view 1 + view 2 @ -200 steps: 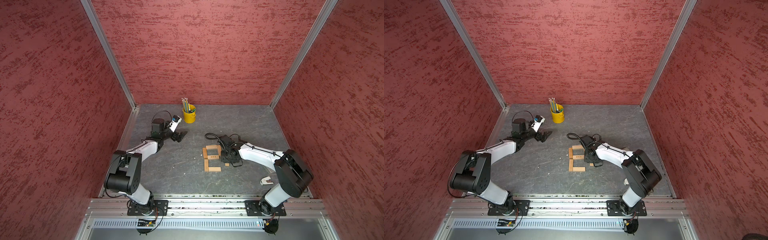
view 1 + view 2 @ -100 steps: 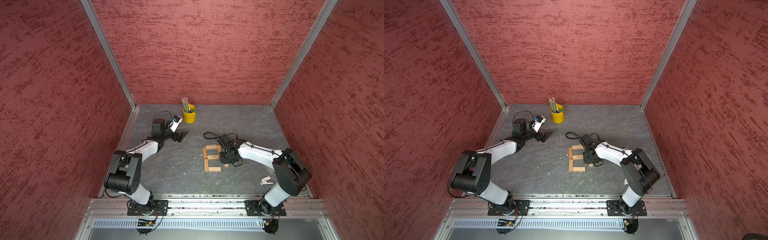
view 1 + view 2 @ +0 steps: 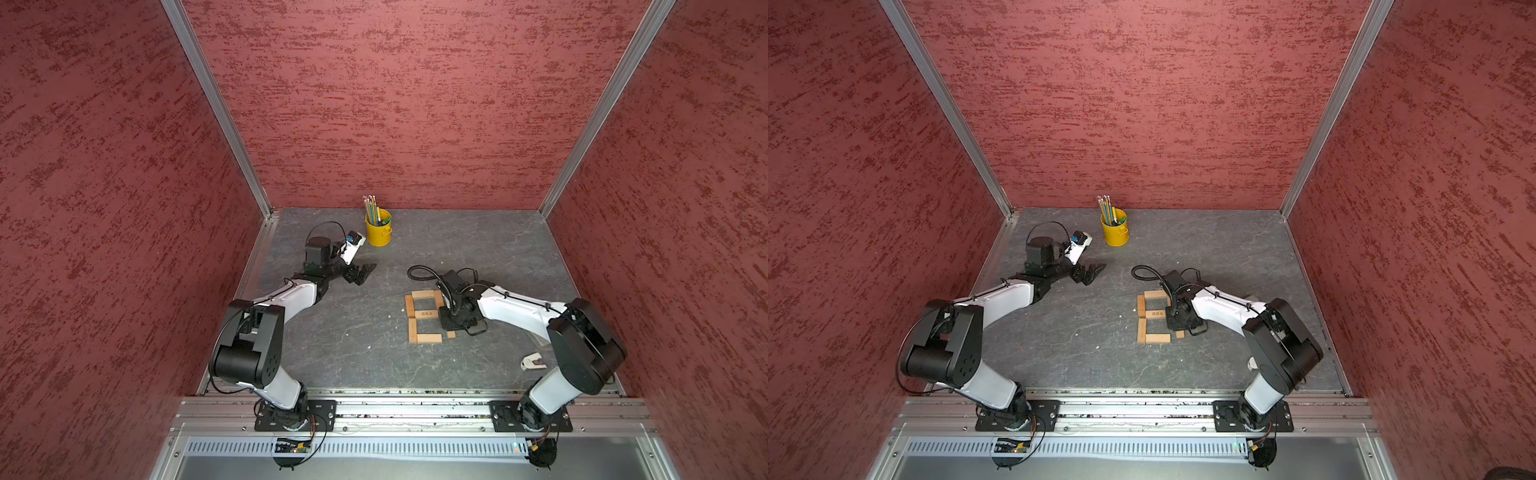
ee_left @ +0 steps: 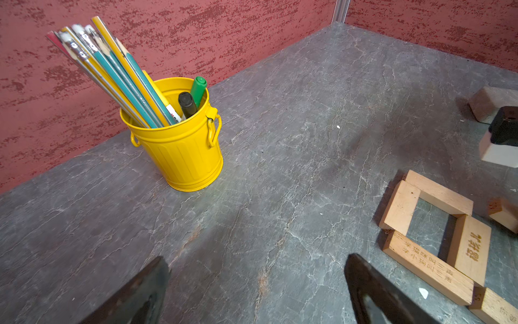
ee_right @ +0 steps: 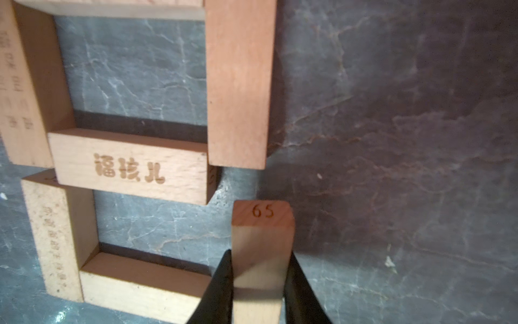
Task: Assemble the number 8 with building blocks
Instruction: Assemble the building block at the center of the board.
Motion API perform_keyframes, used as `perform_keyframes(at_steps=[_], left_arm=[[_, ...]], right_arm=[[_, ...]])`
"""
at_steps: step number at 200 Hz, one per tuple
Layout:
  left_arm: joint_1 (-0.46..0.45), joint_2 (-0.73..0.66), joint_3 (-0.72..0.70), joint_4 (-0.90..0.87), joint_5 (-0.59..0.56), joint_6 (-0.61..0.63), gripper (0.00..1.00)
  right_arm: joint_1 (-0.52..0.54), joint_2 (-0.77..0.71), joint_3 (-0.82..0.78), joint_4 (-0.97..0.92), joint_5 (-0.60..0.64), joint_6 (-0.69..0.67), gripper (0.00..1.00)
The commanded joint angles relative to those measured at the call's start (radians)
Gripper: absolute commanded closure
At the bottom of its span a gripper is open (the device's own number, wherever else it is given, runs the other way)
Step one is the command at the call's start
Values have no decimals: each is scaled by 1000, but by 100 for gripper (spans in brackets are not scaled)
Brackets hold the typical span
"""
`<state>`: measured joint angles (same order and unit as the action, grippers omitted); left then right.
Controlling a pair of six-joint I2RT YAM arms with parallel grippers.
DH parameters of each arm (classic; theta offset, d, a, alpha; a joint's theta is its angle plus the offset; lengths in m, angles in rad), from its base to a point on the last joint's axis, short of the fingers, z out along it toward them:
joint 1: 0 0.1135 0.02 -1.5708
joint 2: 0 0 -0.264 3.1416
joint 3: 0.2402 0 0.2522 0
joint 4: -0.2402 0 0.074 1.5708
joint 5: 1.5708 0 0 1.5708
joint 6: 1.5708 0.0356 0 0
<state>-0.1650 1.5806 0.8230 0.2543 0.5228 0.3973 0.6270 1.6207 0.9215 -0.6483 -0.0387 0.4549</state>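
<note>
Currently, your right gripper [image 5: 260, 254] is clamped on the seventh building block [image 5: 263, 224], the one stamped 65, at the open lower-right side of the number 8 [image 3: 427, 314]. Six building blocks already lie flat, forming the upper loop and three sides of the lower loop. Your left gripper [image 4: 256, 259] stands with jaws apart, empty, near the yellow pencil bucket [image 4: 182, 151], well apart from the figure.
</note>
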Motion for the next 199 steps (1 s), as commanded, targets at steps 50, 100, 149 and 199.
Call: perform_keyframes(at_steps=[50, 100, 149, 199], left_arm=[[-5, 11, 19, -2, 9, 7, 0], [-5, 9, 18, -1, 9, 6, 0], [-5, 6, 18, -4, 9, 8, 1], [-4, 4, 16, -3, 9, 8, 0]], right_arm=[[-3, 30, -17, 46, -44, -6, 87], [-3, 47, -28, 77, -69, 17, 87], [-3, 55, -34, 78, -63, 40, 86], [2, 73, -38, 83, -58, 71, 86]])
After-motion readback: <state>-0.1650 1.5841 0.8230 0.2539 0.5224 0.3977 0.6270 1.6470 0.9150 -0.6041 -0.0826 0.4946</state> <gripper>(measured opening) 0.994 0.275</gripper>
